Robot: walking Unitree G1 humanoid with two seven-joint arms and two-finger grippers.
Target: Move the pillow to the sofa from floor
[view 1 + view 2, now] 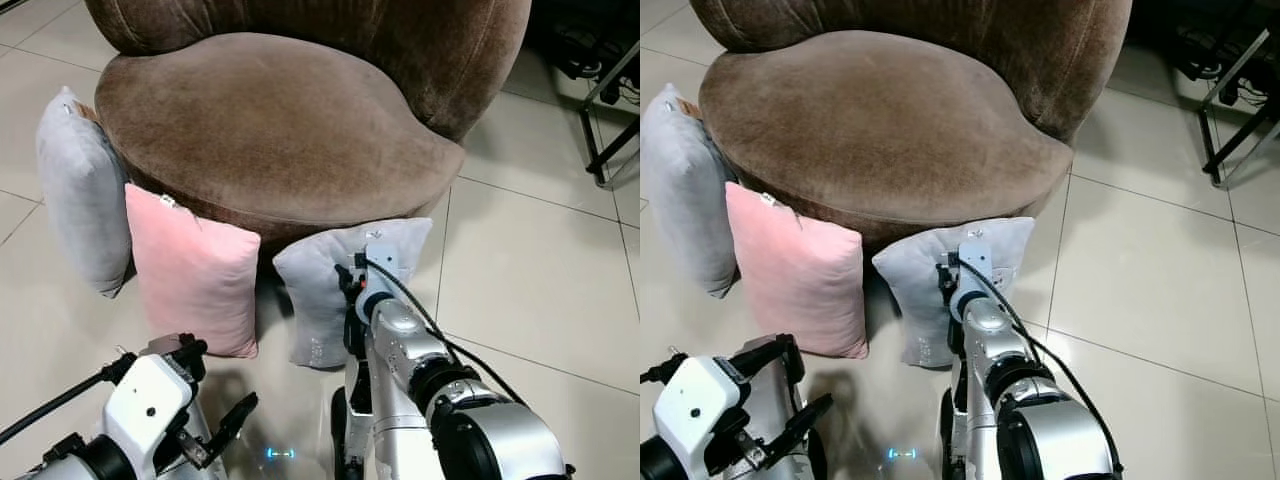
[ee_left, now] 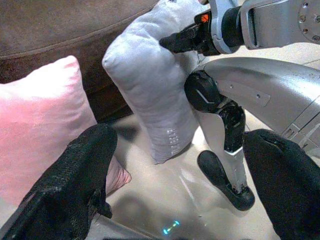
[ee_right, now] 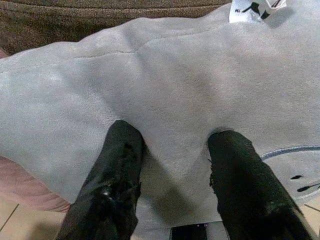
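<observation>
Upright, grey pillow [image 1: 330, 290] on the floor [image 1: 530, 290], long axis vertical, leaning on the sofa [image 1: 270, 130] front, right gripper [image 3: 172, 165] fingers spread, pressing its face, pink pillow [image 1: 195, 270] beside it, left gripper [image 2: 185, 195] spread, low, apart.

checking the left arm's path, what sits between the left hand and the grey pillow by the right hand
Bare tiled floor, seen in the left wrist view. The pink pillow stands just off to the side, and the right hand already presses into the grey pillow. The left hand is open.
</observation>
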